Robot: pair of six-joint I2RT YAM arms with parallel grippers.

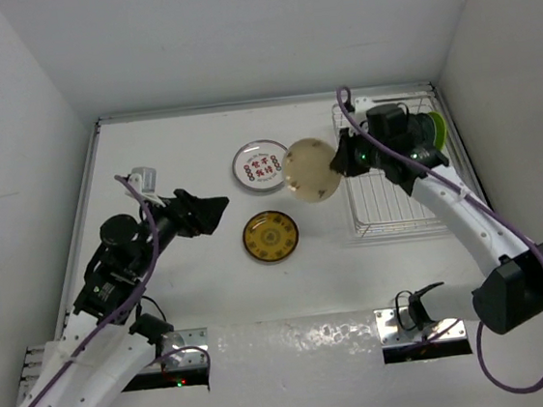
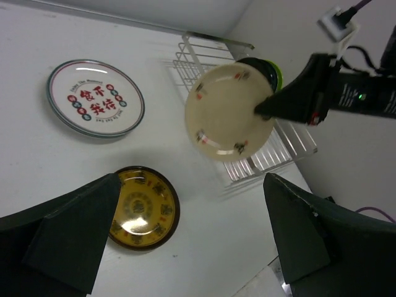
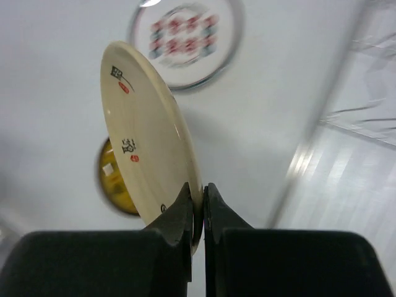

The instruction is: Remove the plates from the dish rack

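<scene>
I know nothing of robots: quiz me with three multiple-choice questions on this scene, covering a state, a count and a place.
1. The left pincer is: A open and empty; B shut on a plate; C shut, empty.
2. Plates lying flat on the table: A one; B two; C four.
3. The tan plate is: A in the left pincer; B flat on the table; C held by the right pincer.
Answers: A, its jaws stand apart, nothing between; B, the white plate and the amber plate; C, its rim is pinched.
</scene>
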